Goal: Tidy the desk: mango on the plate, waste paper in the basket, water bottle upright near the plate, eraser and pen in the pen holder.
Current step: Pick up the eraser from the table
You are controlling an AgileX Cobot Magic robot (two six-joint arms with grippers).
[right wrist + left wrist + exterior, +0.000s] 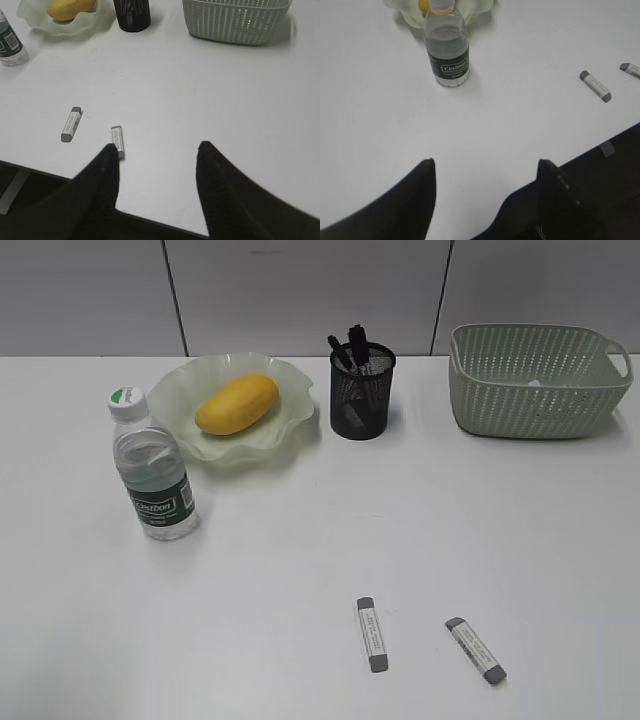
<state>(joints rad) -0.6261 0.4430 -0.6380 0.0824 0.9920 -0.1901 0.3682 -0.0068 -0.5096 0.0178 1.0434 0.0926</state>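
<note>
A yellow mango (236,404) lies on the pale green wavy plate (288,385). A clear water bottle (152,468) stands upright just left of and in front of the plate; it also shows in the left wrist view (447,47). The black mesh pen holder (362,395) holds black pens. Two white-and-grey erasers (372,633) (476,650) lie flat near the table's front edge, also in the right wrist view (71,124) (117,141). The green basket (535,380) stands at the back right; no waste paper is clearly seen. My left gripper (484,165) and right gripper (156,149) are open and empty.
The table's front edge shows in both wrist views, with a dark floor below. A grey tiled wall runs behind the table. Neither arm appears in the exterior view.
</note>
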